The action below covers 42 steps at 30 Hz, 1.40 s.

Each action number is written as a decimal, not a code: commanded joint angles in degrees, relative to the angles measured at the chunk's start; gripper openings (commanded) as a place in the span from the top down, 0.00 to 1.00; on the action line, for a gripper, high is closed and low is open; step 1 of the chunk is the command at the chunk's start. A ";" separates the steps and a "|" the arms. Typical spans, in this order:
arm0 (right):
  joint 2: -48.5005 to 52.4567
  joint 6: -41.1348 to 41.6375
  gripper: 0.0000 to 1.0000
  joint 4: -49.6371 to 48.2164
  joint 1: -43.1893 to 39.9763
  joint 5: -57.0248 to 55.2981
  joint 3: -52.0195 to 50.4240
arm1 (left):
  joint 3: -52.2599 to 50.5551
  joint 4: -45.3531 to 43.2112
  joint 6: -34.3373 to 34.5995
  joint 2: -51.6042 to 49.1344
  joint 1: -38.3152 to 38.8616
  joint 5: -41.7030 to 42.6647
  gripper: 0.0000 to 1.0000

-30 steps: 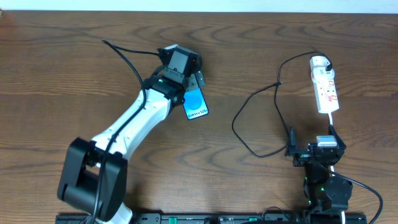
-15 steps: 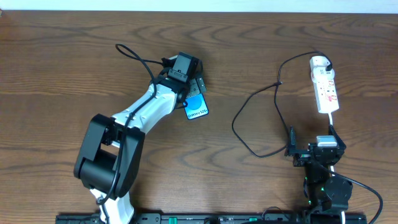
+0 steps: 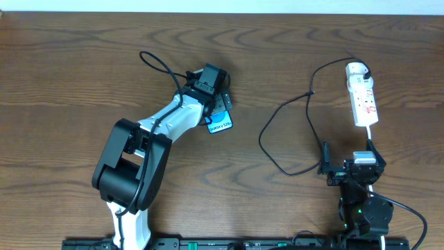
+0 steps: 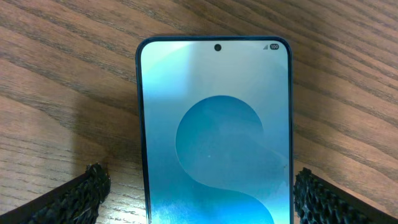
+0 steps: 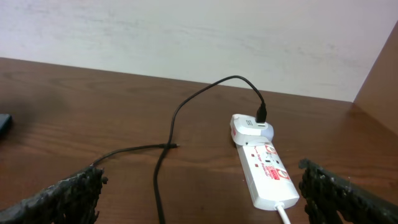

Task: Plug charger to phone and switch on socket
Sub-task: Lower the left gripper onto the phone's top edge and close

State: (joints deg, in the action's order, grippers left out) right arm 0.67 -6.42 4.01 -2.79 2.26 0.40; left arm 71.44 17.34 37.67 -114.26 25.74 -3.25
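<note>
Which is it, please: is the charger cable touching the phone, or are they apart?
Apart. The overhead view shows bare table between the phone and the charger, and no part of its cable reaches the phone.

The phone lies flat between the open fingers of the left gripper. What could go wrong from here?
1. The phone is slim and lies flat on the table. If the left gripper closes, it may push the phone aside or tilt it instead of gripping it.
2. The charger lies in a loop, plugged in at the end of the socket. Pulling its free tip toward the phone may drag the socket.
</note>
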 commanded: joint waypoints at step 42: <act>-0.28 0.81 0.01 0.22 -0.13 -0.39 -0.09 | 1.11 -1.36 6.19 -2.82 3.34 -6.38 0.03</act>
State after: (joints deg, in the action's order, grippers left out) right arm 0.67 -6.42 4.01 -2.79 2.26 0.40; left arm 71.44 15.64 42.24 -115.09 29.30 -8.78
